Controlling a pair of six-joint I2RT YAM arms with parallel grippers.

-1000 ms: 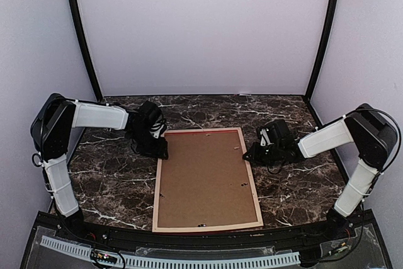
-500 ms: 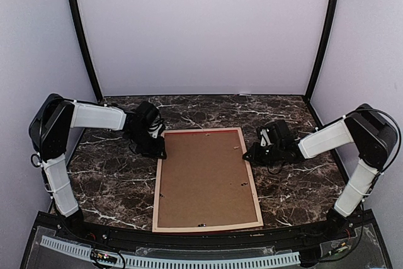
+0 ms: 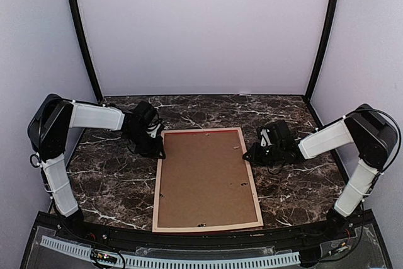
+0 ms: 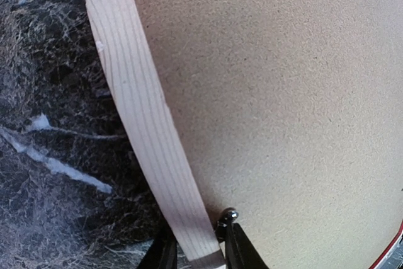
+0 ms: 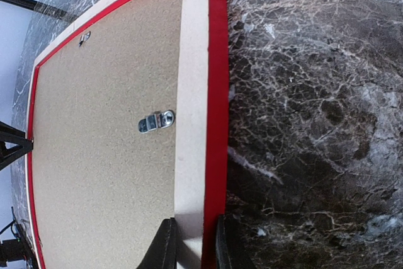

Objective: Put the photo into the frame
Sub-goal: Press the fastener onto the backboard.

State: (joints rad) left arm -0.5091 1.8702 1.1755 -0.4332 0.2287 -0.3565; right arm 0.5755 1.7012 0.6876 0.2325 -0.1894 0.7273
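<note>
Clamping frame (image 3: 158, 181) rail, left pincer (image 4: 198, 253) edged slightly leftward.

You get soft, bright, even light from overhead in the top view. The back wall (image 3: 201, 29) is washed pale, the dark table (image 3: 113, 181) keeps its white veining readable, and only faint shadows sit under the arms beside the far corners of the frame (image 3: 157, 184). The poles (image 3: 80, 29) far to either side of the frame bow outward, a wide-lens bend. In your left wrist view the board (image 4: 283, 105) inside the frame is crisp, while the fingers (image 4: 242, 253) of the left gripper (image 4: 201, 257) at its rail are dark and soft. In the right wrist view the frame's rail curves, and the corner beyond its far end shows marble and pale wall.
</note>
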